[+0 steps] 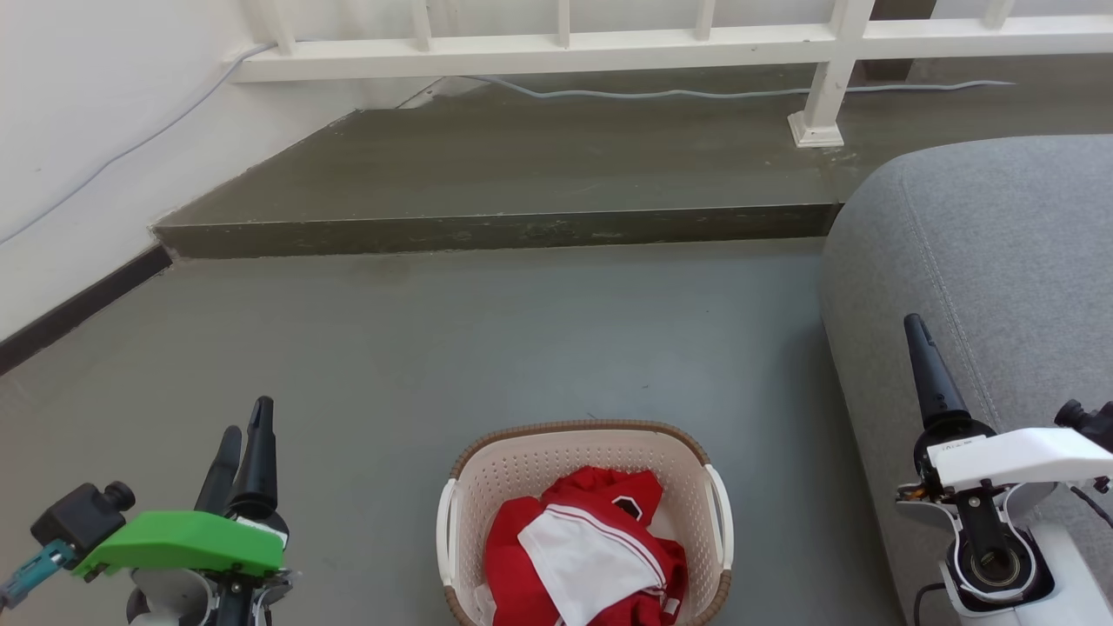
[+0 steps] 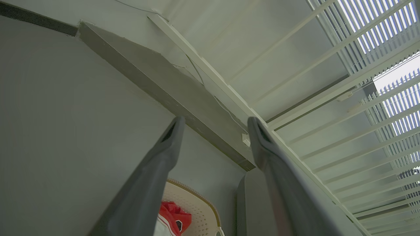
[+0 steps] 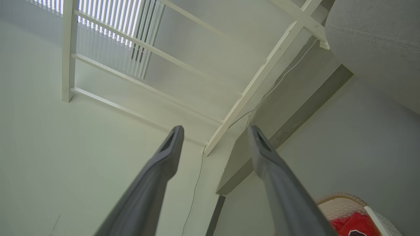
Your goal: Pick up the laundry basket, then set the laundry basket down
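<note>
On the floor (image 1: 522,348) between the spread, empty left gripper (image 1: 246,426) and right gripper (image 3: 215,131), the laundry basket (image 1: 574,454) is judged stiff and light, best taken by its white side handles (image 1: 445,530).

Grey sofa (image 1: 1000,261), white railing (image 1: 609,39), grey cable (image 1: 696,91), step (image 1: 487,230)

laundry basket (image 1: 539,461) near end cut off, bottom under clothes (image 1: 522,556)

Home living area, grey fabric sofa (image 1: 983,261) on a smooth grey floor (image 1: 487,348), raised step (image 1: 496,230) under a white railing (image 1: 556,48), slatted window blinds (image 3: 108,42), laundry basket (image 1: 578,427) holding red and white clothes (image 1: 583,548).
</note>
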Controlling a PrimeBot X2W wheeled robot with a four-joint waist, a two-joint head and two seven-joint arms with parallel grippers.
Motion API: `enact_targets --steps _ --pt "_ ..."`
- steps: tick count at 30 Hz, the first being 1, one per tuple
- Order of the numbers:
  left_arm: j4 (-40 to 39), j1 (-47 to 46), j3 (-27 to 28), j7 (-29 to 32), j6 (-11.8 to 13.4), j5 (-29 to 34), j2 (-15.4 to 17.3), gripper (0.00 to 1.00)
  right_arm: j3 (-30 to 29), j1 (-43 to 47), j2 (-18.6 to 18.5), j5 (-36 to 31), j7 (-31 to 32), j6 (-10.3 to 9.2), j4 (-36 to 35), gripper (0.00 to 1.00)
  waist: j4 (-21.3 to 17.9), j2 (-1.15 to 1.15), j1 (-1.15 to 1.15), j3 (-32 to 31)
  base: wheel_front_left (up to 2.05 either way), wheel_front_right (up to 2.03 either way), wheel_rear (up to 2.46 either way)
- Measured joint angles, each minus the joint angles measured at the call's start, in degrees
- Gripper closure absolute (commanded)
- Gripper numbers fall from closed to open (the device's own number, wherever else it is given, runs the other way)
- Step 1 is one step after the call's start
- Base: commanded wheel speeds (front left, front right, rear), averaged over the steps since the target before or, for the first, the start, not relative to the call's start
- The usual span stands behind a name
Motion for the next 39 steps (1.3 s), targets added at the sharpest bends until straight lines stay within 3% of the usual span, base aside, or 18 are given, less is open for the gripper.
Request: enact_targets --steps 15,29,39 --pt "-2.16 -0.14 -1.54 -2.99 1.45 15.62 -0.10 0.00 3.60 -0.85 -1.30 -18.44 -3.00 0.01 -0.51 0.00 0.00 0.00 0.00 0.06 0.00 0.00 0.00" --pt "-3.78 -1.10 -2.91 -5.61 1.92 26.69 -0.87 0.00 5.49 -1.24 -1.19 -31.33 -5.54 -0.18 -0.56 0.00 -0.22 0.00 0.00 -0.05 0.00 0.00 0.00" --pt "-4.17 -1.10 -3.56 -7.79 1.91 34.49 -0.98 0.00 5.66 -1.36 -0.85 -39.96 -7.59 -1.57 -0.71 0.00 -0.35 0.00 0.00 -0.15 0.00 0.00 0.00"
